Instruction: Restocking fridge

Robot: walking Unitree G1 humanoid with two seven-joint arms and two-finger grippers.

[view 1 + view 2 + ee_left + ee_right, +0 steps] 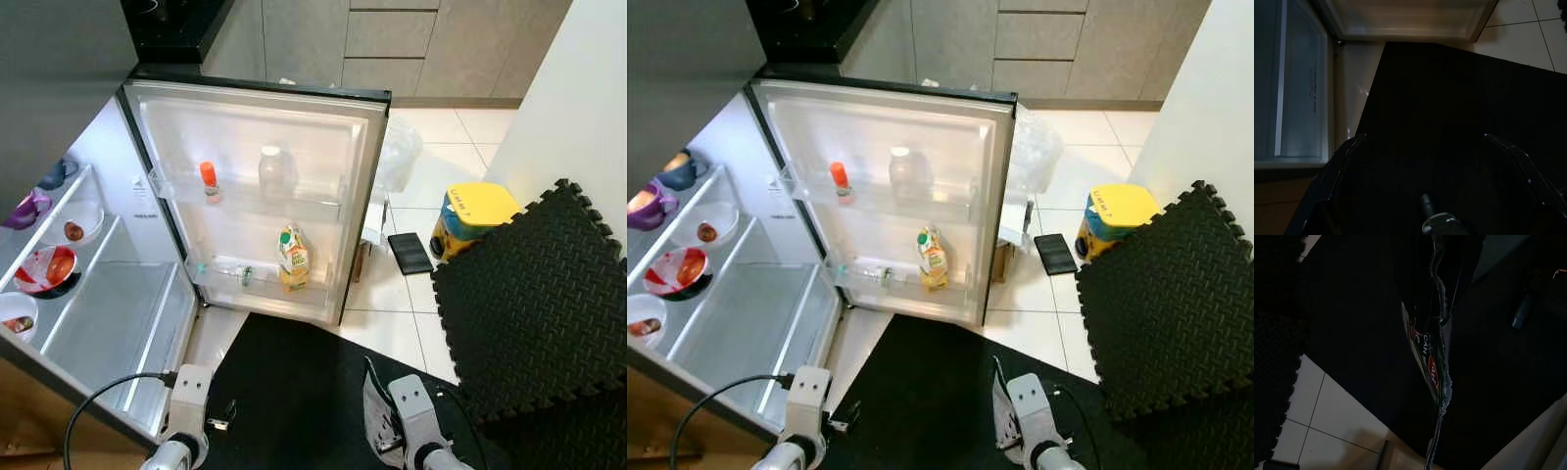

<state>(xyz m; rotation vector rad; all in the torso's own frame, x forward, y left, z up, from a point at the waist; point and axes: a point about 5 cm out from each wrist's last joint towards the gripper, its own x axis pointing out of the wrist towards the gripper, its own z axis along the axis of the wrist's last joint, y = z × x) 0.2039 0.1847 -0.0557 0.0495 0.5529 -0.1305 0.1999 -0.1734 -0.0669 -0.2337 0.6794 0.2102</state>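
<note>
The fridge stands open, its door (265, 117) swung toward me. The door racks hold an orange-capped bottle (209, 180), a clear jar (275, 168), a juice carton (293, 258) and a small bottle lying flat (235, 271). My right gripper (390, 434) hangs low over the black floor mat (294, 382), shut on a flat silver snack packet (372, 416); the packet's printed edge (1430, 362) appears in the right wrist view. My left gripper (1424, 139) hangs open near the fridge's lower edge, with nothing between its fingers.
Fridge shelves at left carry a red bowl (47, 266), a white bowl (76, 223) and cups (27, 209). A yellow bin (472, 217), a flat black device (409, 253) and a black foam mat (539, 294) lie to the right. A cable (98, 411) loops by my left arm.
</note>
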